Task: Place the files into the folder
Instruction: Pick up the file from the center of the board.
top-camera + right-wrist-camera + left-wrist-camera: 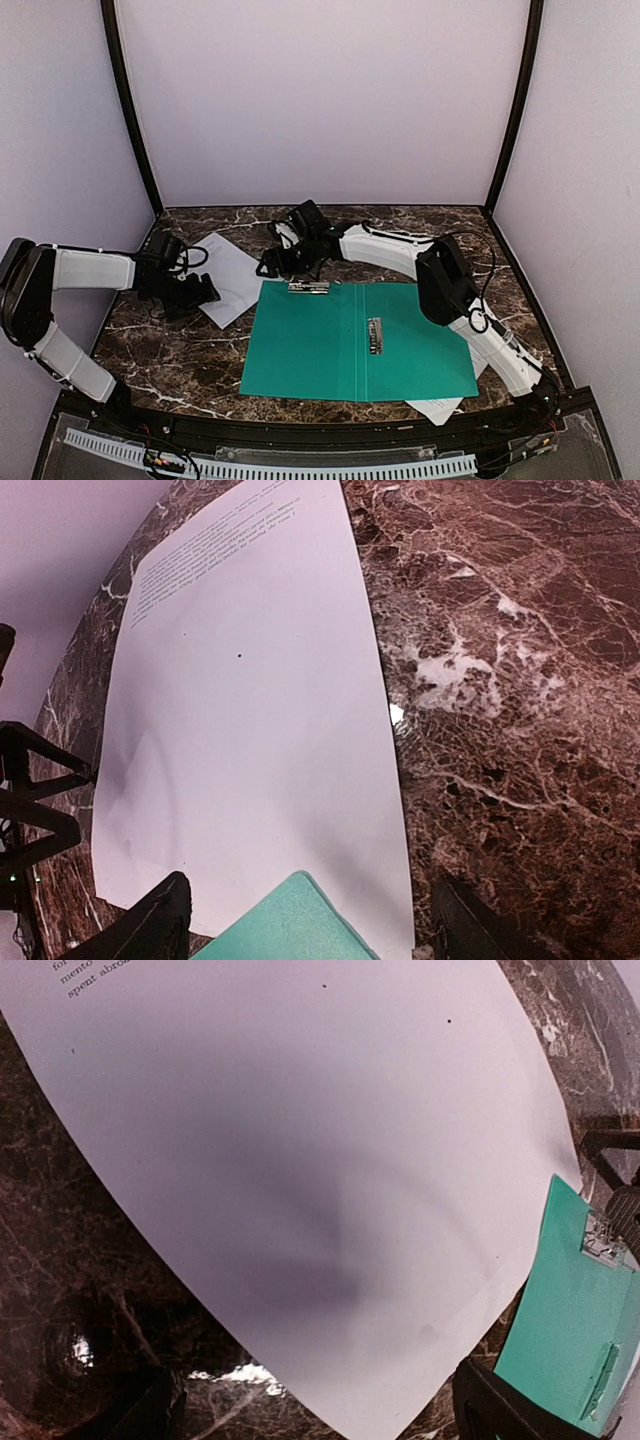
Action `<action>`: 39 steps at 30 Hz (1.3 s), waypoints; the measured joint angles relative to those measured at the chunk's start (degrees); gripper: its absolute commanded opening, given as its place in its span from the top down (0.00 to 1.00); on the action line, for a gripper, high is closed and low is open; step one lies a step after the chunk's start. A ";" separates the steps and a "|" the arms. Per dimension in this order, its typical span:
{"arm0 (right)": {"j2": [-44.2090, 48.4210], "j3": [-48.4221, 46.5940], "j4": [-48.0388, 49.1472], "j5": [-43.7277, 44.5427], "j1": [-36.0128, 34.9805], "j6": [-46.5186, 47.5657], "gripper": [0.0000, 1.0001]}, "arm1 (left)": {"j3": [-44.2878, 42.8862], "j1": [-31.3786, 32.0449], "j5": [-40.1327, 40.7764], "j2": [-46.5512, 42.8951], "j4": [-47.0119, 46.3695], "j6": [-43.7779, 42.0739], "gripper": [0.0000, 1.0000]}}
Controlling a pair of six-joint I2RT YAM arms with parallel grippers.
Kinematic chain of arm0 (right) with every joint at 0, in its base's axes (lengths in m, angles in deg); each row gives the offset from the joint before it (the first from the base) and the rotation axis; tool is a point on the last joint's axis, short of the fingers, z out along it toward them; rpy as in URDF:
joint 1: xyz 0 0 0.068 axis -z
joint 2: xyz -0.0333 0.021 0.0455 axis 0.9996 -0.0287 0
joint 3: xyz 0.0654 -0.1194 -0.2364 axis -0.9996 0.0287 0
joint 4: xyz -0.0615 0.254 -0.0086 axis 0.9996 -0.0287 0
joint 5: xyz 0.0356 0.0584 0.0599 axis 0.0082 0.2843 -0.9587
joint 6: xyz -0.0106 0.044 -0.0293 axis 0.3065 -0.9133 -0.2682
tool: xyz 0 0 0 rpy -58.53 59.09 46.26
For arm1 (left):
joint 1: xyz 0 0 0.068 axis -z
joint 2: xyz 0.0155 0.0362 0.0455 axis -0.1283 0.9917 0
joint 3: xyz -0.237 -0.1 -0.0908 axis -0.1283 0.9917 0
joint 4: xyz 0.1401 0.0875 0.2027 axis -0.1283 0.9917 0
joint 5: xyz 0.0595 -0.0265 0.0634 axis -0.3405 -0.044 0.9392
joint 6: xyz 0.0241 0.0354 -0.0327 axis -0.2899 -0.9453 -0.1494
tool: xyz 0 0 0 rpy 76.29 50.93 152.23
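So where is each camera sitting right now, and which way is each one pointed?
Top external: above and behind the bases, looking down at the table, open folder, left arm and right arm.
Left wrist: low over the white sheet, facing the folder's clip corner; own fingers at bottom.
Right wrist: at the folder's far edge, looking leftward across the same sheet; own fingers at bottom.
Shared: both wrist views show that sheet and a folder corner.

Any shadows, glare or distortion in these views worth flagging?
Left wrist: a soft dark shadow pools on the white sheet, and glare spots flare on the marble table near the bottom edge. Right wrist: evenly lit, the print too small to read, sheet edges bowed by the lens. Top external: even light, no hard shadows, the table's near edge curved.
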 measured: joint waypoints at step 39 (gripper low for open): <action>4.94 10.49 5.38 -4.35 -0.74 -3.41 0.33 | 20.11 -0.37 -7.39 -15.28 -18.51 22.88 0.23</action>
